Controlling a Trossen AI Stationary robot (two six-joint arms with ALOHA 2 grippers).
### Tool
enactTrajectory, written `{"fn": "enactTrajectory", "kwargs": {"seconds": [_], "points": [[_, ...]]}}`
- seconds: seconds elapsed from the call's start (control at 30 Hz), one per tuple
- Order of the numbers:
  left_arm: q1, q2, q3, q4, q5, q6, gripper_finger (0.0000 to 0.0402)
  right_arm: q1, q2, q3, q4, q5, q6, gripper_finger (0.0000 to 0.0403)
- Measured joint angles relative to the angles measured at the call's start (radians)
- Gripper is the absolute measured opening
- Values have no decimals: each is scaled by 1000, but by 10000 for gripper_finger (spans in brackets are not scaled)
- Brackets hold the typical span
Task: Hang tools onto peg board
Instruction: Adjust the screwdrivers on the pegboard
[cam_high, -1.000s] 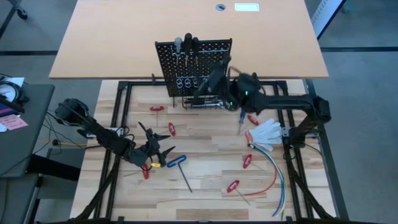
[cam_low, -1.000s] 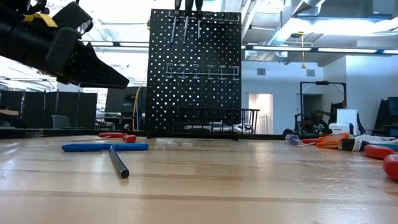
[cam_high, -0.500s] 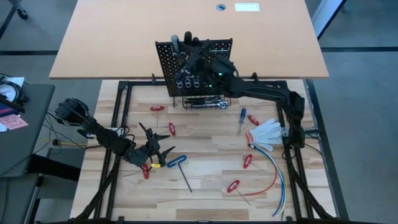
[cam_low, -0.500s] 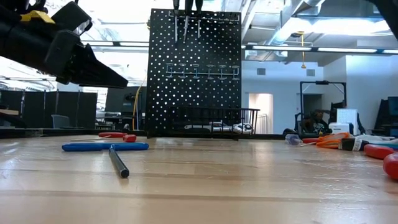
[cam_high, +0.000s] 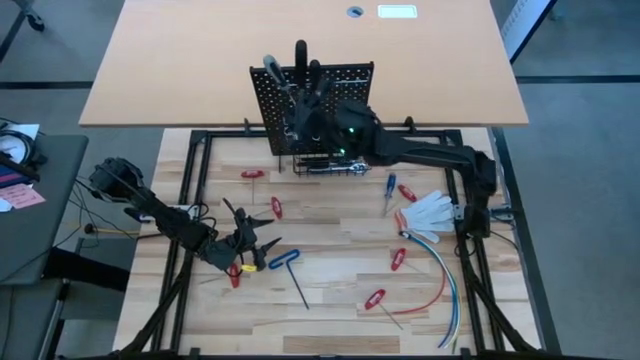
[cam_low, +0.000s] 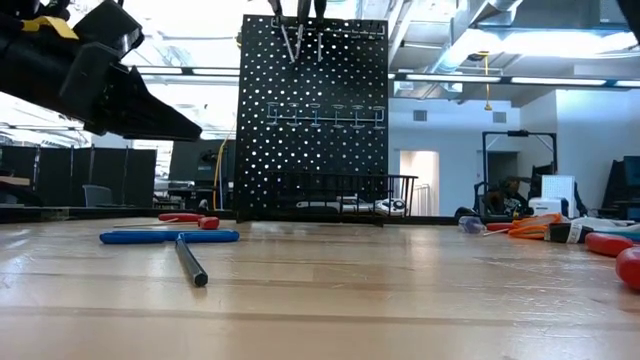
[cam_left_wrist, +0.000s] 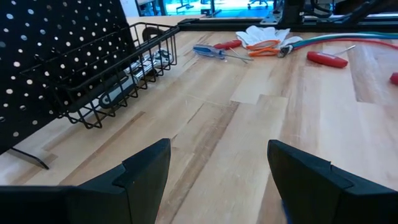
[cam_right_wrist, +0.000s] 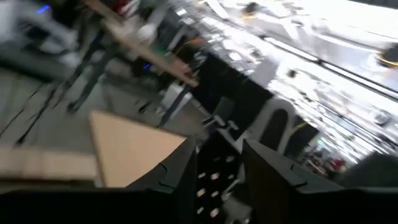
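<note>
The black peg board (cam_high: 340, 76) stands at the table's far side, with a wire basket (cam_low: 340, 192) at its base that holds a silver ratchet wrench (cam_left_wrist: 124, 81). Three screwdrivers hang from its top edge; the leftmost, grey-handled one (cam_high: 269, 67) is tilted. My right gripper (cam_high: 308, 92) is up at the board's top among their handles, fingers apart (cam_right_wrist: 219, 155). My left gripper (cam_high: 250, 245) hovers open (cam_left_wrist: 217, 180) above the near-left table, beside a blue T-handle hex key (cam_high: 285, 262). My right gripper stands with its fingers (cam_high: 320, 88) among the screwdriver handles at the peg board's top. The arm and the handles hide the fingertips, so I cannot tell whether it touches a screwdriver.
Red-handled tools lie scattered on the table (cam_high: 276, 207) (cam_high: 398, 258) (cam_high: 375, 298). A blue screwdriver (cam_high: 388, 190), a white glove (cam_high: 430, 210) and red, blue and white cables (cam_high: 445, 285) lie at the right. A larger tan table (cam_high: 200, 60) stands behind the board.
My right gripper has stayed at about the height of the peg board's top and gone toward the table's left edge. The leftmost screwdriver on the board has tipped, its handle going left and its shaft now slanted.
</note>
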Motion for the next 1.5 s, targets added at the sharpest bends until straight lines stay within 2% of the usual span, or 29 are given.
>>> {"fn": "enactTrajectory", "kwargs": {"seconds": [0.23,0.37,0.47,0.53,0.67,0.77,0.87,1.03,1.2,1.3,1.5], "points": [[-21,0,0,-19,0,-26,262,95,-124,0,-289,67,-9,134],[-28,0,0,-19,0,-29,262,93,-207,-39,-426,47,111,134],[-31,0,0,-17,0,-30,262,85,-247,-145,-456,33,223,134],[-31,0,0,-17,0,-30,262,80,-256,-238,-423,33,265,134],[-31,0,4,-10,-2,-27,262,59,-246,-392,-242,58,299,134],[-31,0,19,-9,-4,2,262,44,-205,-446,-64,186,230,133],[-31,0,32,-9,-5,49,262,40,-149,-455,101,310,105,127],[-26,0,34,-34,-10,60,262,18,-93,-453,321,318,-40,97],[-26,0,34,-76,-11,40,262,-2,-47,-450,488,374,-180,34],[-26,0,34,-78,-12,39,262,-22,-33,-438,535,385,-228,7],[-25,0,34,-84,-14,38,262,-71,-31,-436,529,362,-178,4]]}}
